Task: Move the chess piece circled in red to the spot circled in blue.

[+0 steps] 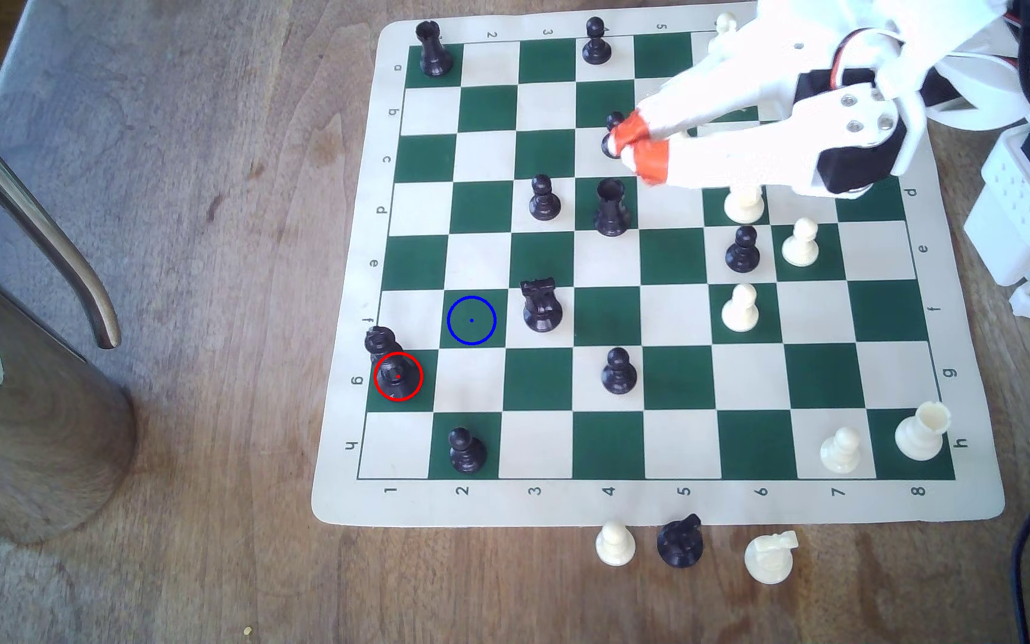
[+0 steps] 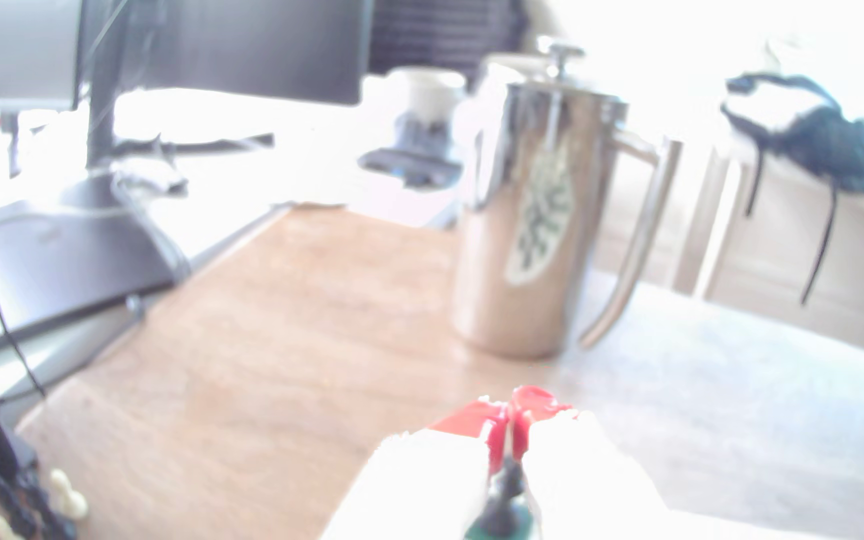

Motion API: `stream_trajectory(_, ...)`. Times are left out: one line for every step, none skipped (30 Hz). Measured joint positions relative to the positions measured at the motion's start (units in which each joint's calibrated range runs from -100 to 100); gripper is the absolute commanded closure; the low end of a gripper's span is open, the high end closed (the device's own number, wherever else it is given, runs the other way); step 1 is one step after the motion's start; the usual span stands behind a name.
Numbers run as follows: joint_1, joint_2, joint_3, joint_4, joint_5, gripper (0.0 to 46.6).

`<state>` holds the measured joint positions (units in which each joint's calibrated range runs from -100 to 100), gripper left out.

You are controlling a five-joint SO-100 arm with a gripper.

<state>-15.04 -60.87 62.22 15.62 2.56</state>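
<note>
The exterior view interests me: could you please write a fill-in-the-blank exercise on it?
1. The red-ringed piece is coloured ___.
2. The blue-ringed square is empty and coloured ___.
3. Below the board in the exterior view, ___ pieces stand on the table.
4. The metal pot stands on the exterior view's ___.

Missing words: black; green; three; left.
</note>
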Motion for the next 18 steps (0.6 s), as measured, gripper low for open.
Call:
stream_trajectory(-0.4, 5.0, -4.9, 3.1, 0.0, 46.4)
stream_trajectory(-0.5, 7.5, -7.0, 4.4, 0.0, 46.4)
stream_trajectory(-0.2, 9.6, -8.9, 5.8, -0.3, 46.4)
stream_trajectory(0.1, 12.1, -11.1, 7.5, -0.7, 46.4)
stream_trajectory(0.6, 14.8, -13.6, 9.0, -0.9, 46.4)
stream_trajectory(1.3, 19.4, -17.2, 12.0, -1.3, 46.4)
stream_trajectory(1.7, 20.9, -18.3, 13.2, -1.5, 46.4)
stream_trajectory(2.1, 22.5, -19.4, 14.7, -1.7, 46.4)
stream_trajectory(2.4, 24.3, -21.0, 16.5, -2.0, 46.4)
stream_trajectory(2.7, 27.6, -23.9, 20.3, -2.9, 46.4)
stream_trajectory(2.9, 29.0, -25.0, 22.0, -3.3, 46.4)
stream_trajectory(3.0, 30.3, -26.2, 23.5, -3.8, 46.4)
stream_trajectory(3.1, 32.0, -27.9, 25.3, -4.4, 46.4)
stream_trajectory(3.1, 34.8, -31.2, 29.2, -5.6, 46.4)
stream_trajectory(3.2, 35.4, -32.2, 30.4, -6.0, 46.4)
stream_trajectory(3.2, 36.0, -33.3, 31.6, -6.4, 46.4)
stream_trajectory(3.2, 36.7, -34.4, 32.7, -6.8, 46.4)
stream_trajectory(3.2, 37.3, -35.3, 34.0, -7.1, 46.4)
